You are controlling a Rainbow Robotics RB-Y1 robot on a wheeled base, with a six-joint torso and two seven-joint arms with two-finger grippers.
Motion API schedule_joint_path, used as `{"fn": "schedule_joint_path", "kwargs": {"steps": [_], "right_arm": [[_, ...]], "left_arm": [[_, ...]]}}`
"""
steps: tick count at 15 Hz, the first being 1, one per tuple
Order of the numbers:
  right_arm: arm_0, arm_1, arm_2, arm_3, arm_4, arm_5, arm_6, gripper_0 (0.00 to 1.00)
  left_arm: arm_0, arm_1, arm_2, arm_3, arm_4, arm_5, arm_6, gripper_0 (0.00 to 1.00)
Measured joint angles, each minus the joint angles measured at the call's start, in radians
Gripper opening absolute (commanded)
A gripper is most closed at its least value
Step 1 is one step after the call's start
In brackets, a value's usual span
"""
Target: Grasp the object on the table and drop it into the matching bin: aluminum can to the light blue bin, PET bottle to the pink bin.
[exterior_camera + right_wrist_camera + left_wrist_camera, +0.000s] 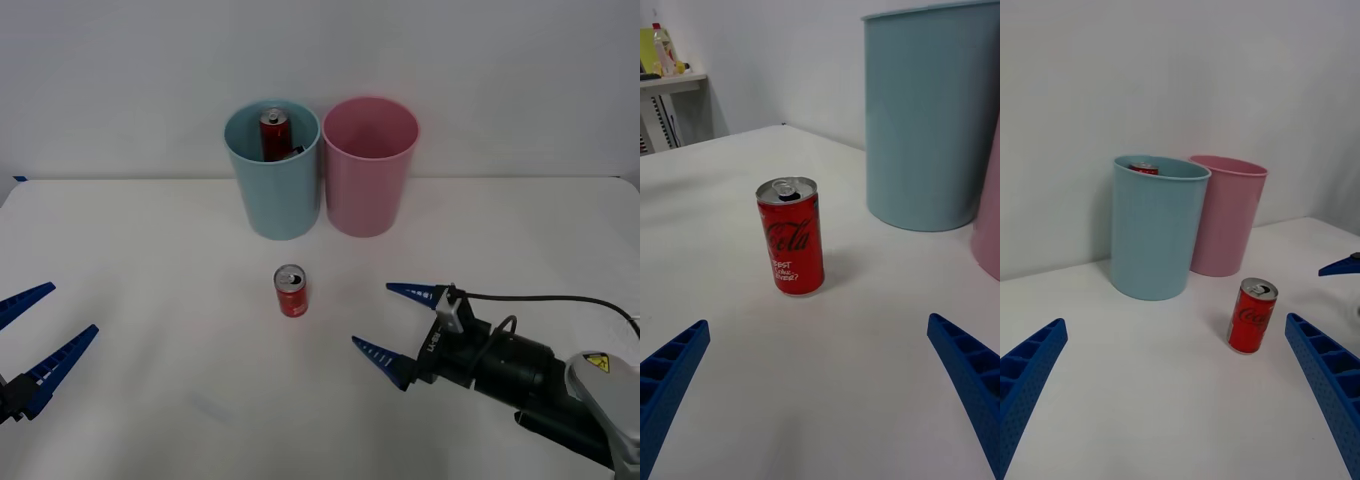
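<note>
Standing upright on the table, aluminum can, right gripper spread wide nearby, left gripper wide, well apart.

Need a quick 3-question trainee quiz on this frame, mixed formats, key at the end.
1. True or false: the right gripper holds the aluminum can.
2. Which bin already has a can inside? A) the light blue bin B) the pink bin C) neither
3. Fill in: the can on the table stands ____ (upright/tipped).

Key: 1 false, its fingers are open and short of the can; 2 A; 3 upright.
</note>
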Motion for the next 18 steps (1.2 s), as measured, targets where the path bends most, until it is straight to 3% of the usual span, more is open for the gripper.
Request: {"fn": "schedule_joint_path", "kwargs": {"steps": [7,18], "right_arm": [[-0.104,0.127,0.022,0.107,0.108,0.025,-0.014,1.00],[-0.208,0.151,0.257,0.143,0.109,0.318,-0.046,1.00]], "left_arm": [[0.000,0.000,0.000,0.000,0.000,0.000,0.000,1.00],[0.000,0.000,0.000,0.000,0.000,0.000,0.000,1.00]]}}
